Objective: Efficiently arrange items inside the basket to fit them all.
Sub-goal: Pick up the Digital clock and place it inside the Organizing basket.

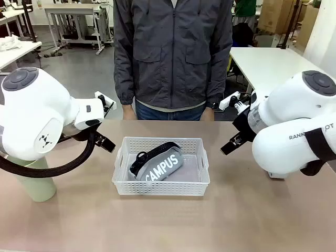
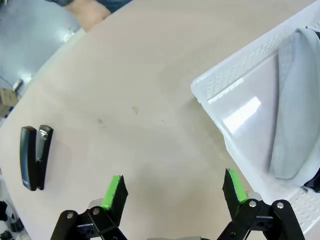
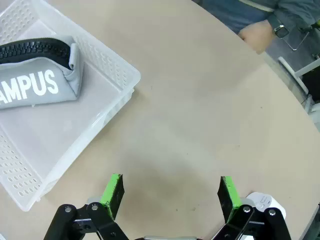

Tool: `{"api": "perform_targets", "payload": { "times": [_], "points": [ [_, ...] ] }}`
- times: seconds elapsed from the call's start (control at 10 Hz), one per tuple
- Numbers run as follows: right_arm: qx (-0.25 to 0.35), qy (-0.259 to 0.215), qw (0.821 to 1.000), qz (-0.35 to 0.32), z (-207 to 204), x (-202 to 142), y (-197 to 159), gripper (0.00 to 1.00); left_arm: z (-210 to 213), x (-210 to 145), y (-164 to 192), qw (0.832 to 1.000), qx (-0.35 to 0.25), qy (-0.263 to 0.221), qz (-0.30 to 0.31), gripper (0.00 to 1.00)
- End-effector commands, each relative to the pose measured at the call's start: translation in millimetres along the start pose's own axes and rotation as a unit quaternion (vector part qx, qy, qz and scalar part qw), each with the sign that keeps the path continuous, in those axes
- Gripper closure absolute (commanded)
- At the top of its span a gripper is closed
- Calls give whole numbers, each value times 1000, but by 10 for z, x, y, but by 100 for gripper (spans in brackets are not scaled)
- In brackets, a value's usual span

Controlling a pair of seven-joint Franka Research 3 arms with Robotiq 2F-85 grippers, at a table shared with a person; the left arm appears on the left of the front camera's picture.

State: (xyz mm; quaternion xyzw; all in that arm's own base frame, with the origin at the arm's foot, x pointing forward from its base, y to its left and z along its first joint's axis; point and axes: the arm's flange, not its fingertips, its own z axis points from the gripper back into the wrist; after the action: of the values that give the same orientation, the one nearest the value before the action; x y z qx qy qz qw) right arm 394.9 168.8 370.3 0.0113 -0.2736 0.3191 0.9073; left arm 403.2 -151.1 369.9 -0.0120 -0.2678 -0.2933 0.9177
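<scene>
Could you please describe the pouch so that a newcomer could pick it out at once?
In the middle of the tan table sits a shallow white lattice basket. Lying slantwise in it is the pouch: soft grey fabric, a black zipper and "CAMPUS" in white letters, unlike the hard white plastic around it.

The basket (image 1: 160,188) sat in the middle of the table (image 1: 236,220), and the pouch (image 1: 157,164) lay inside it. The cup (image 1: 39,185) stood on the table, well to the left of the basket. The stapler (image 2: 34,157) lay on the table apart from the basket, and a person (image 1: 173,52) stood behind the table.
</scene>
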Motion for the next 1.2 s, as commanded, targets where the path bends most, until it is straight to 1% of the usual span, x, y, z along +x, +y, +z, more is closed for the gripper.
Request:
{"api": "perform_targets", "payload": {
  "times": [0.0,1.1],
  "points": [
    [0,0,1000,0,0,0,0,0,1,1,0,1000,0,0,0,0],
    [0,0,1000,0,0,0,0,0,1,1,0,1000,0,0,0,0]
  ]
}}
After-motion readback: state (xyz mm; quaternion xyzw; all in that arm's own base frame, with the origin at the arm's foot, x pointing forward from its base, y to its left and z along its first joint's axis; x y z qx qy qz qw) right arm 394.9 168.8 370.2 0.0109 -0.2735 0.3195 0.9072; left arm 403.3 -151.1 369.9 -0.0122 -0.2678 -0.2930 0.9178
